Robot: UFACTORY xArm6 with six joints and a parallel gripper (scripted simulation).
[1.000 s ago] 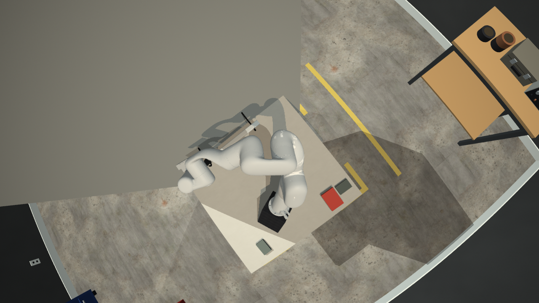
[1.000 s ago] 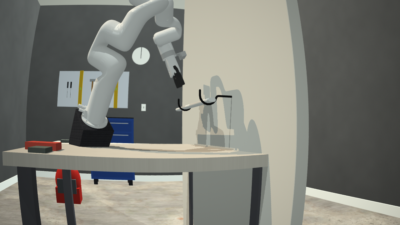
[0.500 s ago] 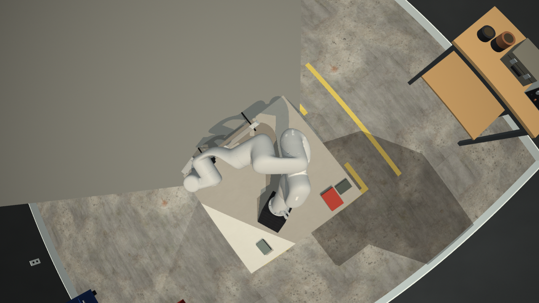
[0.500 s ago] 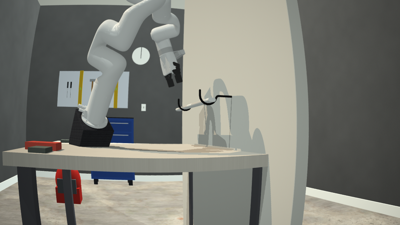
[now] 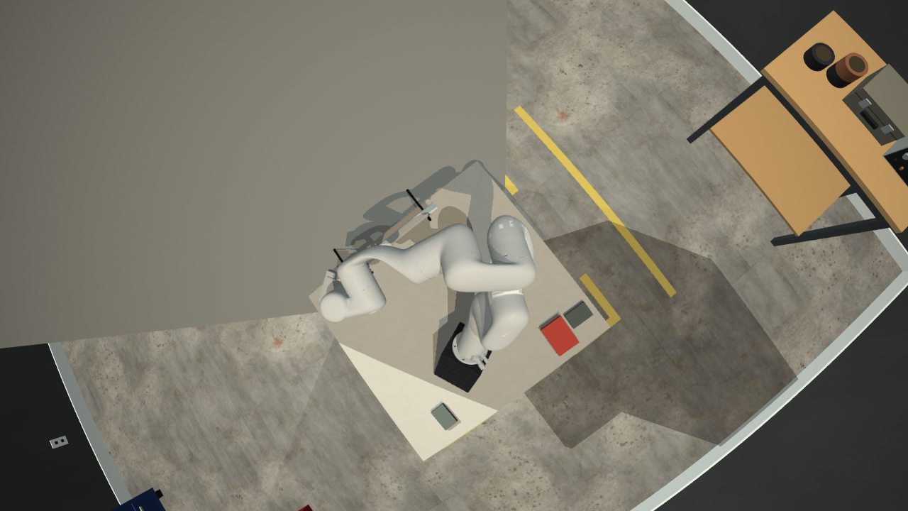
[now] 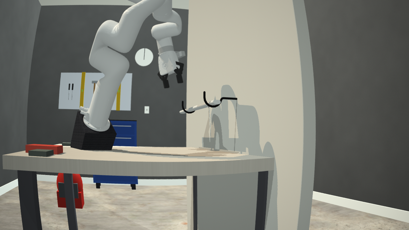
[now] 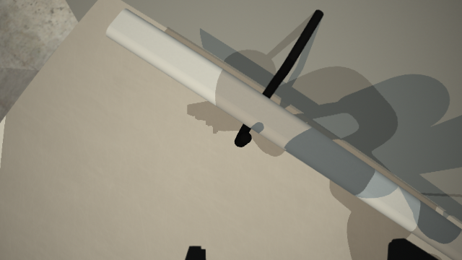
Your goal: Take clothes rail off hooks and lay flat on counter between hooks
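Observation:
The pale clothes rail [image 6: 200,107] [image 7: 180,59] rests on two black wall hooks. The near hook [image 6: 187,111] [image 7: 289,58] and the far hook [image 6: 226,98] stick out of the beige wall [image 6: 243,57] above the counter [image 6: 142,164] [image 7: 90,162]. In the top view the arm hides most of the rail; one rail end [image 5: 426,210] shows next to a hook [image 5: 412,198]. My gripper [image 6: 172,80] [image 7: 301,253] is open and empty. It hangs above the rail's far end, close to the far hook, without touching it.
A red block [image 5: 559,335] [image 6: 44,148] and a grey block [image 5: 578,314] [image 6: 41,152] lie at the counter's far side from the wall. Another grey block [image 5: 444,415] lies near a corner. The black robot base [image 5: 460,365] [image 6: 91,137] stands mid-counter.

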